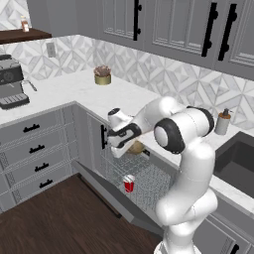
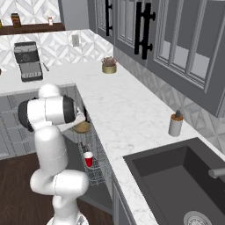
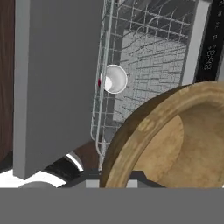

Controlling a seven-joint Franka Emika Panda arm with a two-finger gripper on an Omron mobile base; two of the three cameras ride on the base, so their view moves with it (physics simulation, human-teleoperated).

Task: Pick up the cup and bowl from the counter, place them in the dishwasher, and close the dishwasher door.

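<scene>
Dark wood floor (image 1: 44, 223), grey upper cabinets (image 1: 183, 25), patterned backsplash (image 1: 149, 69).

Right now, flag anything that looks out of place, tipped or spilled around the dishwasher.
Nothing stands out. The cup stands upright in the wire rack over the lowered dishwasher door. The gripper is shut on the bowl, which hangs above the rack, not yet set down. No spills or damage show.

The bowl (image 3: 175, 140) is cut off by the hand view's right edge, the jaws' tips showing on either side of its rim.
</scene>
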